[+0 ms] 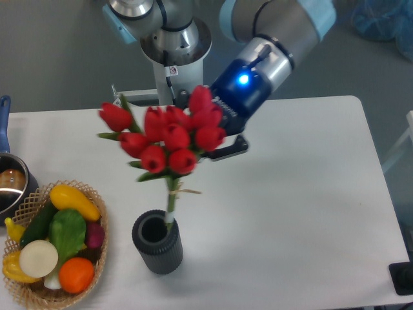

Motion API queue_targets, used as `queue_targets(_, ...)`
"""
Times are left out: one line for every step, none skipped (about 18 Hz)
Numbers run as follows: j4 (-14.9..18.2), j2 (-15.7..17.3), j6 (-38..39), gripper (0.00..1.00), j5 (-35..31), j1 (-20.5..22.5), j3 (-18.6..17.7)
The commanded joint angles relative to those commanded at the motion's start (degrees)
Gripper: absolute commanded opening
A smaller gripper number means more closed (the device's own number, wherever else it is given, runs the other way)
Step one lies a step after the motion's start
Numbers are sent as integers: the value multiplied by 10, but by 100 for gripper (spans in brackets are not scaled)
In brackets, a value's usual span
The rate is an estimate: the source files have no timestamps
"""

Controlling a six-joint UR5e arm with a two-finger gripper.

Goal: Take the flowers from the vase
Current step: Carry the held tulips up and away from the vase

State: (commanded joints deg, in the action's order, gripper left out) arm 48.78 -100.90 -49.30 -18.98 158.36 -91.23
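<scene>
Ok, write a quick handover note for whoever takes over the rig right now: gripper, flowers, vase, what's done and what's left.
Gripper: shut on the flowers, gripping at the blooms behind the buds; its fingers are mostly hidden by them.
Flowers: raised and tilted, with the stem tips just at or above the mouth of the vase at its right rim.
Vase: upright on the table, near the front edge, beside the vegetable basket.
Done: bunch grasped and nearly pulled out.
Left: lift a bit more so the stems clear the rim fully, without tipping the vase.
</scene>
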Motion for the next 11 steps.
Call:
queue_targets(-1, -2, -3, 19, -6, 15, 1)
queue_targets(-2, -3, -9, 19, -17, 31, 1)
queue_targets(-2, -4, -20, 19, -25, 50, 1)
queue_targets(-2, -4, -33, 19, -27, 69, 1)
queue_targets(-1, -4, -45, 19, -28, 89, 0)
queue_targets(-1, -6, -56, 19, -31, 103, 0)
queue_targets(-1, -8, -66, 19, -32, 113, 0)
queue_targets(0, -9, -76, 19, -39, 122, 0)
queue_targets(0, -11, -86, 19, -50, 130, 1)
queue_targets(-1, -13, -96, 19, -64, 135, 2)
queue_targets(0, -16, -107, 19, -75, 138, 2)
